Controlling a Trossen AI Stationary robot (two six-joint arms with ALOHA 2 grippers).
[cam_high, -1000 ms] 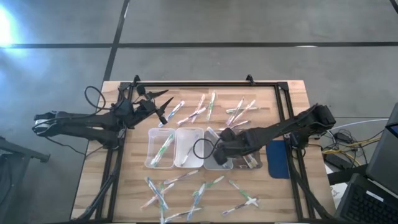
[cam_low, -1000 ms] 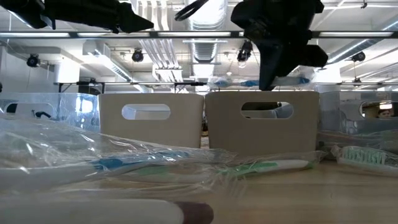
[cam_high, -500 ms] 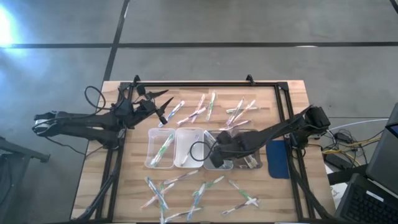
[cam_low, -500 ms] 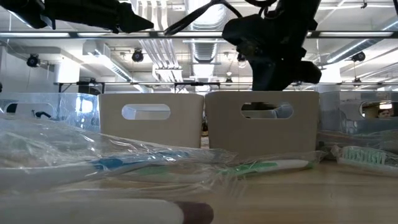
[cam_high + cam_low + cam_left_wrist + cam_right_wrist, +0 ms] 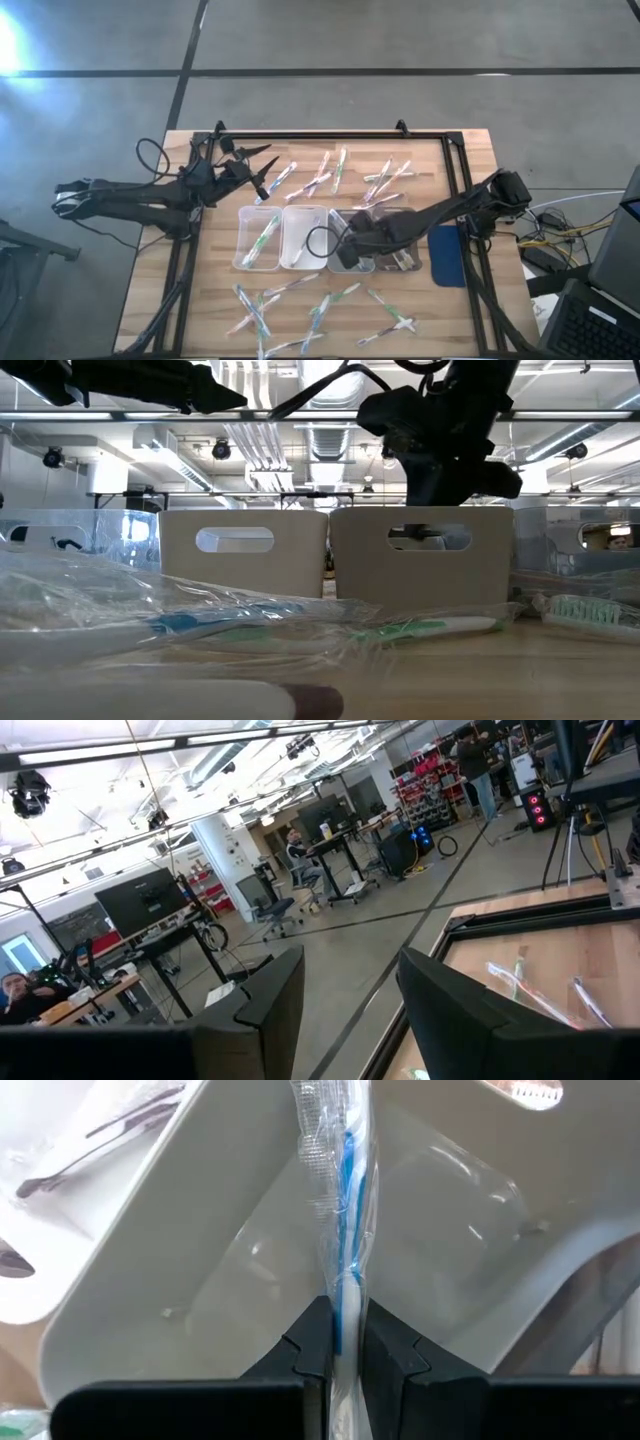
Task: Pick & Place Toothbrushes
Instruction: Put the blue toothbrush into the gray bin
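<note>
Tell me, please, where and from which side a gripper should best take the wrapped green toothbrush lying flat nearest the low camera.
Probably at mid-handle, coming straight down from above. The green toothbrush lies flat on the table, so only its top and long sides are free. Its clear wrapper is loose and crinkled, so pinching across the firm handle, fingers on either long side, seems safer than the film ends.

Wooden table [image 5: 470, 150] — scattered toothbrushes [image 5: 330, 172], clear trays [image 5: 302, 238], blue pad [image 5: 448, 254]
</note>
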